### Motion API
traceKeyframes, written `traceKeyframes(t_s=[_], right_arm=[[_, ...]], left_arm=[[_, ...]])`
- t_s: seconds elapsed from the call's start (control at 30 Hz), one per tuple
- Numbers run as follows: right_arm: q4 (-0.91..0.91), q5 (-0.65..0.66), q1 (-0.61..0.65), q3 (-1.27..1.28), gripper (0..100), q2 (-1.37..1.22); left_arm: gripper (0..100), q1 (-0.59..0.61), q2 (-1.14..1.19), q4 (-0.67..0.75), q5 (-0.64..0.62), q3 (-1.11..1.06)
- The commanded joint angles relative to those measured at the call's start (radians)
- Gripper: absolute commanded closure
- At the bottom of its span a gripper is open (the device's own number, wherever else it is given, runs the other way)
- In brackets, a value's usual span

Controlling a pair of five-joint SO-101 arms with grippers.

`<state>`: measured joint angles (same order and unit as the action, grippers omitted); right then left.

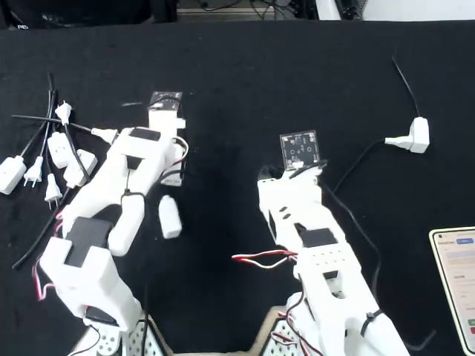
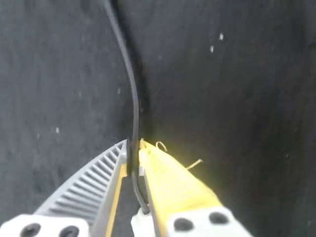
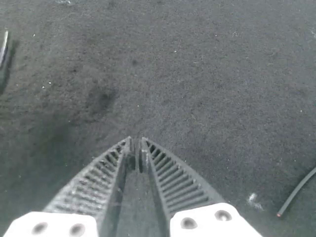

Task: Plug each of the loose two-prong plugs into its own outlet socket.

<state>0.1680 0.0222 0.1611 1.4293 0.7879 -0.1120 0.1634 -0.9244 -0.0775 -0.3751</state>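
We see a big black worktop (image 1: 245, 67). The left arm (image 1: 119, 193) stretches toward the far side. The right arm (image 1: 319, 245) sits near the middle. A phone (image 1: 456, 282) lies at the right edge.

A pile (image 1: 59, 152) of white plugs and sockets lies just beside the left arm, on its outer side. Its black wires cross each other, and we think they could get in the way.

A white block (image 1: 170, 216) lies near the left arm.

A lone plug (image 1: 417, 136) lies well apart on the right, nearer the right arm.

The left fingers (image 2: 168, 182) pinch a thin black cable (image 2: 132, 89). It runs straight out ahead, in line with them. We think its white block must stay apart from the pile.

The right fingers (image 3: 173, 182) are pressed together and hold nothing.
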Motion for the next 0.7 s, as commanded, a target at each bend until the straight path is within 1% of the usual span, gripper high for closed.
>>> traceKeyframes(t_s=[0.0, 0.1, 0.27, 0.33, 0.43, 0.53, 0.67], right_arm=[[-0.025, -0.003, -0.017, -0.01, 98.7, 0.03], [-0.025, -0.003, -0.017, -0.01, 98.7, 0.03], [-0.025, -0.003, -0.017, -0.01, 98.7, 0.03], [-0.023, -0.003, -0.017, -0.008, 98.7, 0.03], [-0.023, -0.003, -0.017, -0.008, 98.7, 0.03], [-0.023, -0.003, -0.017, -0.008, 98.7, 0.03], [-0.023, -0.003, -0.017, -0.008, 98.7, 0.03]], left_arm=[[96, 0.021, -0.097, -0.009, -0.008, -0.059], [92, 0.024, -0.16, -0.009, -0.002, -0.111], [80, 0.042, -0.301, -0.021, 0.0, -0.139], [79, 0.071, -0.365, -0.054, 0.0, -0.133], [79, 0.133, -0.462, -0.109, 0.008, -0.139], [79, 0.199, -0.532, -0.176, 0.097, -0.165], [79, 0.277, -0.589, -0.195, 0.232, -0.265]])
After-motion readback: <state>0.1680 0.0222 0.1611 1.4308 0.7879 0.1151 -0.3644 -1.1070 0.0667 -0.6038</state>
